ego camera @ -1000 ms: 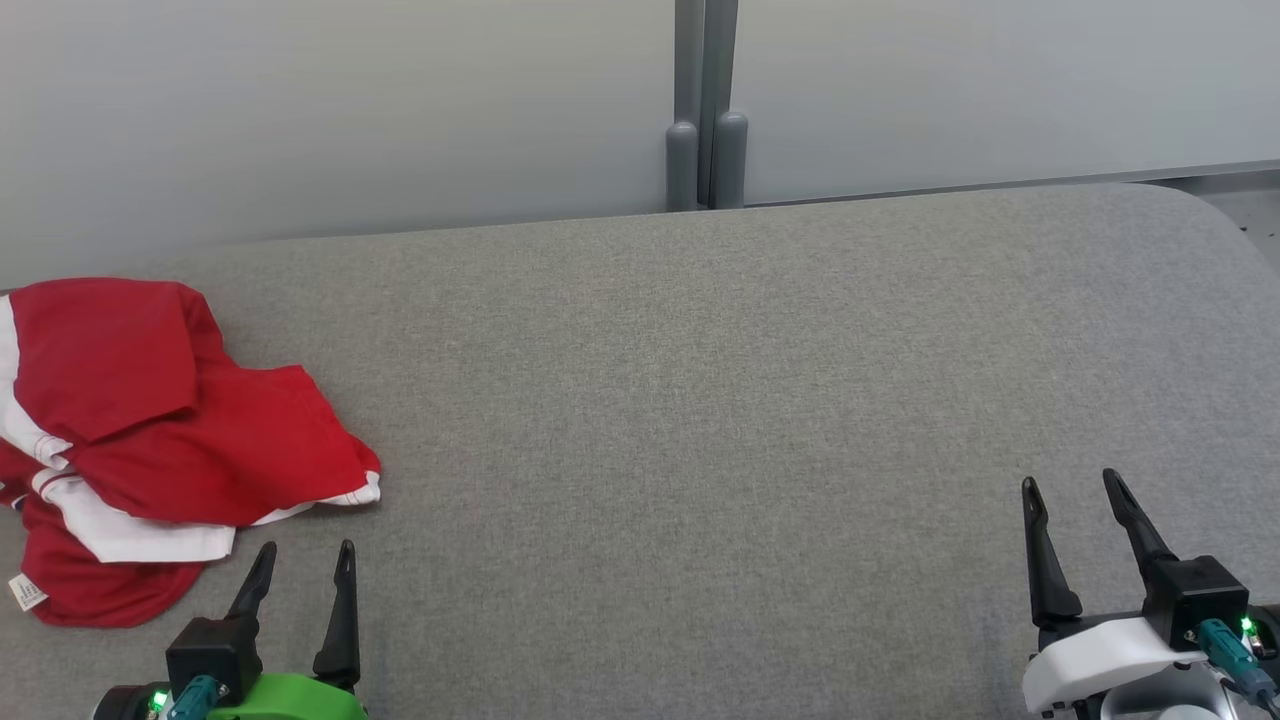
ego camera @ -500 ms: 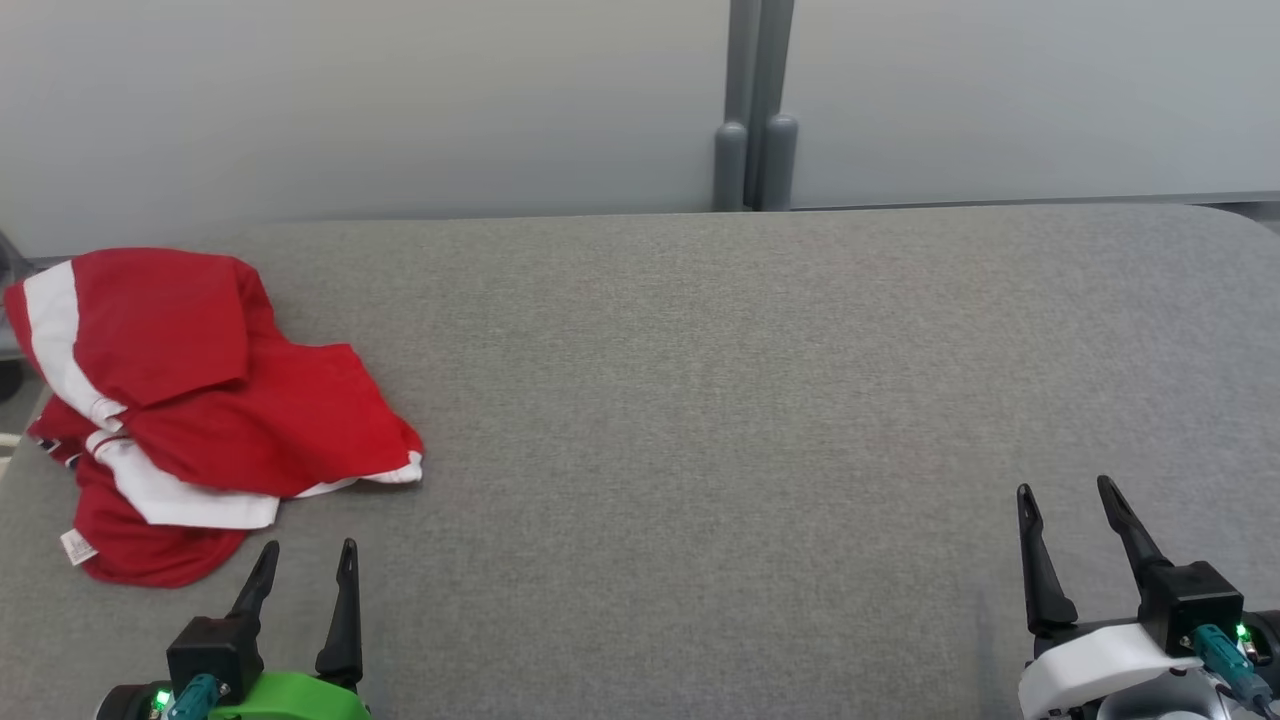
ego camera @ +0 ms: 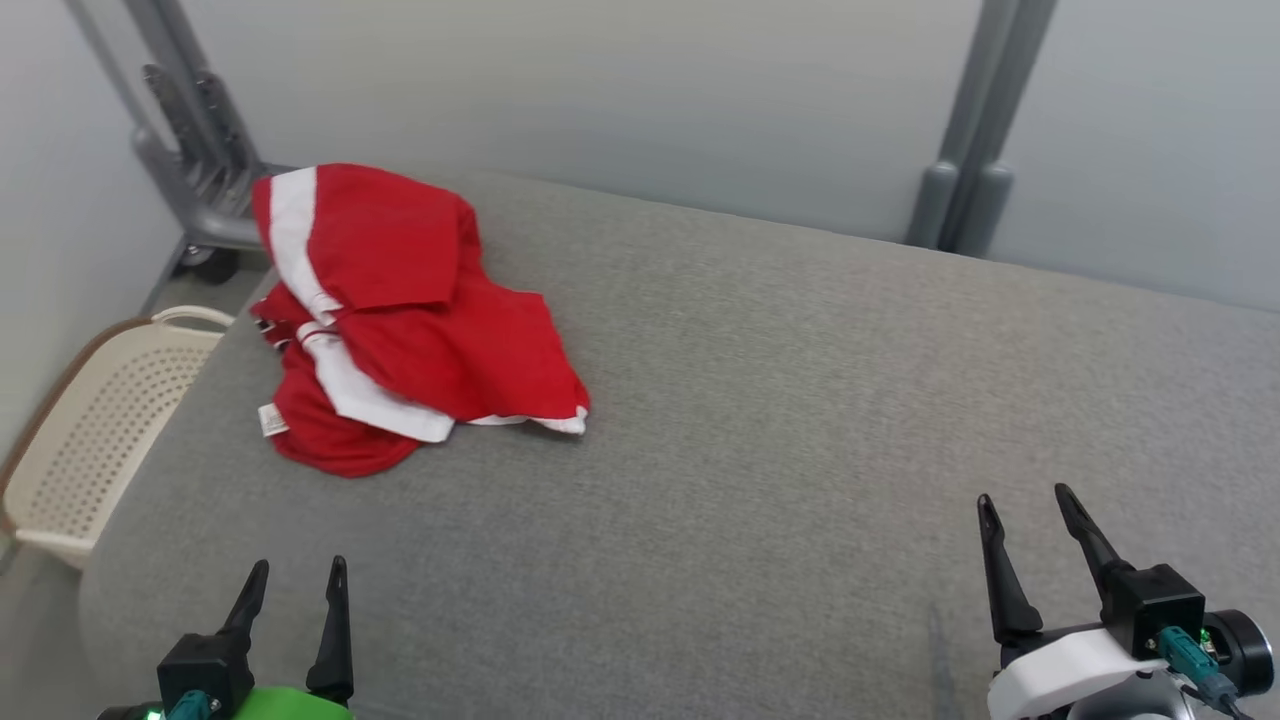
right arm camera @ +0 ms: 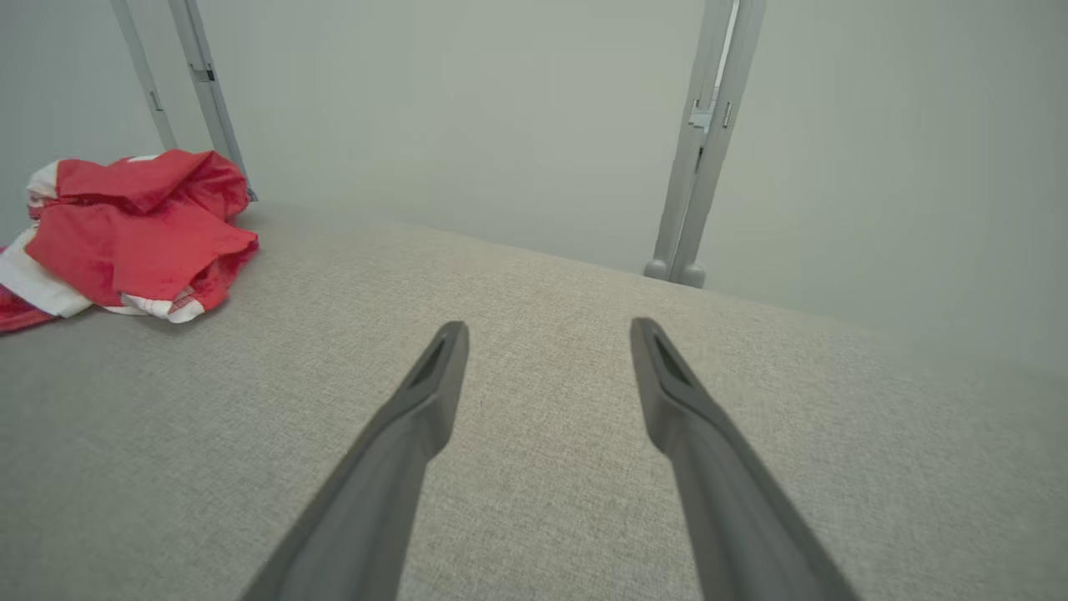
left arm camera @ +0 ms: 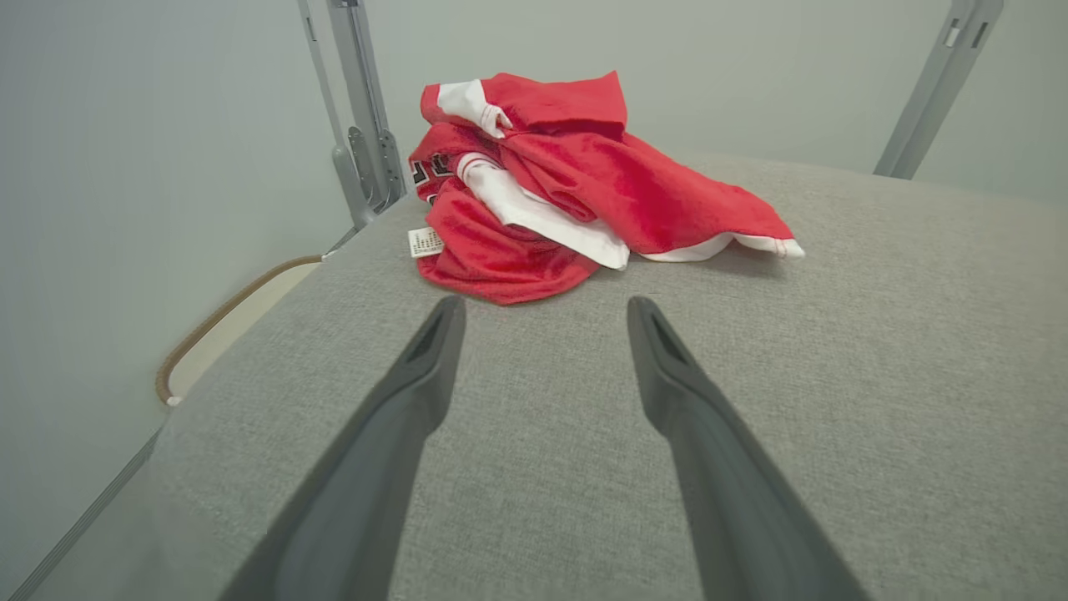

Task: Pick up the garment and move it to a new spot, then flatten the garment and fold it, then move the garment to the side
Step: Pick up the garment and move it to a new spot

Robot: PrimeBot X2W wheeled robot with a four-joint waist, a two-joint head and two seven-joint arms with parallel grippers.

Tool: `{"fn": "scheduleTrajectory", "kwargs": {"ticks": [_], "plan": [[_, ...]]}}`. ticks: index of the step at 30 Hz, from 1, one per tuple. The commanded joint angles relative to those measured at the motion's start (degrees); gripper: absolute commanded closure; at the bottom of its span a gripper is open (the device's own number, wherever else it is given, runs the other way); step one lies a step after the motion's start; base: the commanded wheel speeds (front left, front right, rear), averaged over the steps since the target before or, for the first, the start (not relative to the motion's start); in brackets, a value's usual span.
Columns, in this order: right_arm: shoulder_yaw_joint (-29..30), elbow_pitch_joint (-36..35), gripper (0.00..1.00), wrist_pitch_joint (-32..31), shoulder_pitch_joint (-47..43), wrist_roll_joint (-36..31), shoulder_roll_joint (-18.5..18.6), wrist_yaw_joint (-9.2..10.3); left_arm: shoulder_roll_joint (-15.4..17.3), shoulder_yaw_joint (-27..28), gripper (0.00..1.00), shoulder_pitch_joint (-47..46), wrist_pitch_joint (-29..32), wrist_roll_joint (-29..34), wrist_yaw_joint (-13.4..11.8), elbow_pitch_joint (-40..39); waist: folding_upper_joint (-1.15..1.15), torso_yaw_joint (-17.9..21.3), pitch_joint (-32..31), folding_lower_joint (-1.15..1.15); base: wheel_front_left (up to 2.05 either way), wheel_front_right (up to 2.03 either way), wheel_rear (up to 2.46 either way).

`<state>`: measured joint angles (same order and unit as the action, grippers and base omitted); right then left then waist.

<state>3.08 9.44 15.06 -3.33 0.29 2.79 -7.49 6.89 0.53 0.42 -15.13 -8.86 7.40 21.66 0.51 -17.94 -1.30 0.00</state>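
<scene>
My head camera looks down over table (ego camera: pixel 760 420); wrist cameras skim low, forward; all share garment (ego camera: pixel 410 320).

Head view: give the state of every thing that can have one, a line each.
Red and white fabric garment: crumpled in a heap on the grey fabric-covered table, unfolded, not held.
Left gripper: open, empty, short of the garment.
Right gripper: open, empty, far from the garment.
Cream perforated plastic basket: standing beside the table's left end.

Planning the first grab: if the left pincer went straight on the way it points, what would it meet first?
The left pincer would probably meet the crumpled red garment, at its near hem; bare grey surface lies between, and depth is unclear.
</scene>
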Motion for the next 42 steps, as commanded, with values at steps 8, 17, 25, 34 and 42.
{"fn": "scheduleTrajectory", "kwargs": {"ticks": [8, 17, 25, 34, 42], "plan": [[-3.2, 1.3, 0.0, 0.2, 2.4, -0.1, 0.2, 0.0, -0.5, 3.2, 0.0, 1.8, 0.0, -0.4, 0.1, -1.5, -0.51, -11.2, 0.4, 0.0, 0.0, 0.0, 0.0], [-3.9, 1.9, 0.0, 0.2, 3.1, -0.4, 0.2, 0.0, -1.9, 5.1, 0.0, 1.9, 0.0, 0.3, 0.1, -3.0, -0.51, -11.6, 1.3, 0.0, 0.0, 0.0, 0.0], [-1.7, -0.1, 0.0, 0.2, 4.4, -2.8, 1.5, 0.0, -3.4, 1.9, 0.0, -10.4, 1.6, -4.4, 0.1, 0.9, -0.51, -12.1, 7.1, 0.0, 0.0, 0.0, 0.0], [-3.5, -2.2, 0.0, 0.2, 8.5, -4.0, 4.5, 0.0, -2.4, 0.0, 0.0, -35.0, 19.3, -8.7, -0.2, 11.7, -0.51, -7.5, 16.5, 0.0, 0.0, 0.0, 0.0], [-5.5, -3.3, 0.0, 0.2, 9.3, -5.1, 6.2, 0.0, 0.1, 1.2, 0.0, -49.3, 29.1, -11.2, -1.0, 22.7, -0.51, -2.8, 20.4, 0.0, 0.0, 0.0, 0.0]]}}
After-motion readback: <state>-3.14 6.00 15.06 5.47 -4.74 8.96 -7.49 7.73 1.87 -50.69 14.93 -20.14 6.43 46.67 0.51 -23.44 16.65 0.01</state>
